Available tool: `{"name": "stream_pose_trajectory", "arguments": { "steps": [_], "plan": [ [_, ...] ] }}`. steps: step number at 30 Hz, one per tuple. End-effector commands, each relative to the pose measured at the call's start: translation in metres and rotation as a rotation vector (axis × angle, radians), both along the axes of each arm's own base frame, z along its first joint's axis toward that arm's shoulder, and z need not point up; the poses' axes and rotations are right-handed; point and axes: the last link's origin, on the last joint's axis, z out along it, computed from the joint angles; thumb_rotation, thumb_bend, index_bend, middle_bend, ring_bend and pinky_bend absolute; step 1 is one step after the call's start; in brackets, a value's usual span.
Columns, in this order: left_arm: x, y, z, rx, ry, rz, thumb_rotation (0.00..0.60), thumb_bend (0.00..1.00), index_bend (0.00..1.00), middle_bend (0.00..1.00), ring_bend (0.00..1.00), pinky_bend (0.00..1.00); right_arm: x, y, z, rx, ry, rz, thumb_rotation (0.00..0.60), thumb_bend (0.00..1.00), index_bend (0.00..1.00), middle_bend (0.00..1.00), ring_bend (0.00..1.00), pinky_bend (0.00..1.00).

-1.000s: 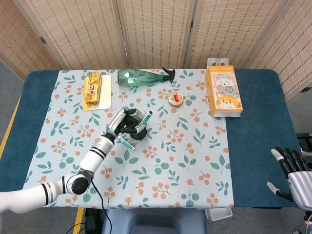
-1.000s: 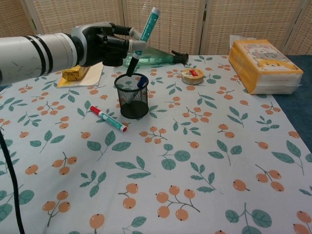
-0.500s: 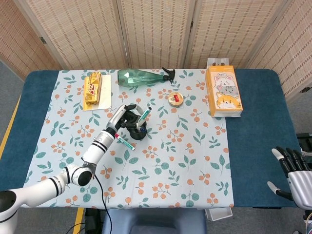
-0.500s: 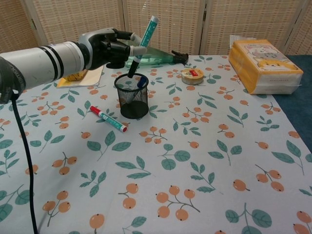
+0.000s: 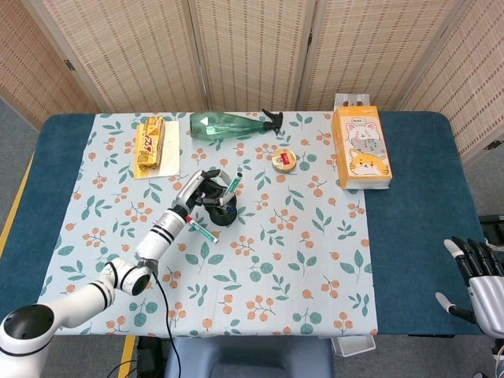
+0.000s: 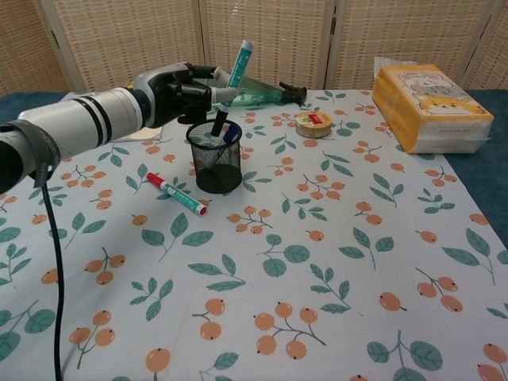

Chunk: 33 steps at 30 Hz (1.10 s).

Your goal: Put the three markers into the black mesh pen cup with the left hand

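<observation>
Now lower than a second ago: left robot hand (image 6: 178,86) pinches the green marker (image 6: 229,86), dark tip inside the black mesh pen cup's (image 6: 214,156) rim beside a blue-capped one. Red marker (image 6: 175,193) lies on the floral tablecloth (image 6: 317,262) just beside the cup. Slim plastic barrels; rigid wire mesh cylinder. Right robot hand (image 5: 475,277) idle, fingers apart.

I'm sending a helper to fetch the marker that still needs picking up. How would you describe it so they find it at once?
Start at the black mesh pen cup near the middle of the floral tablecloth. On the cloth just beside its base, on the left arm's side, lies the red-capped marker. It is the only marker lying flat; a blue one stands in the cup and the left hand holds the green one.
</observation>
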Motion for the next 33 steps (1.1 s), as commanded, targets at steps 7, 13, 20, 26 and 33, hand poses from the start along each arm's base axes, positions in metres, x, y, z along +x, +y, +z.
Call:
{"name": "stream_pose_trajectory", "arguments": {
  "steps": [7,13,20,26,33],
  "plan": [
    [-0.017,-0.004,0.000,0.010,0.022,-0.102,0.600,0.22,0.27,1.00,1.00,1.00,0.002,0.001,-0.004,0.012,0.006,0.006,0.600,0.20,0.05,0.05,0.03,0.00],
    [-0.020,-0.008,0.017,0.070,0.012,-0.137,0.600,0.21,0.27,1.00,1.00,1.00,0.003,0.001,-0.004,0.008,0.009,0.008,0.600,0.20,0.05,0.05,0.03,0.00],
    [-0.045,-0.042,0.068,0.247,0.141,-0.229,0.600,0.21,0.35,1.00,1.00,1.00,0.006,0.000,-0.009,0.035,0.016,0.031,0.600,0.20,0.05,0.05,0.03,0.00],
    [-0.059,-0.089,0.105,0.293,0.305,-0.298,0.600,0.21,0.37,1.00,1.00,1.00,0.009,-0.001,-0.016,0.060,0.028,0.042,0.600,0.20,0.05,0.05,0.03,0.00],
    [-0.076,-0.127,0.098,0.227,0.607,-0.438,0.600,0.21,0.40,1.00,1.00,1.00,0.008,-0.006,-0.022,0.084,0.040,0.032,0.600,0.20,0.05,0.05,0.03,0.00]
  ]
}}
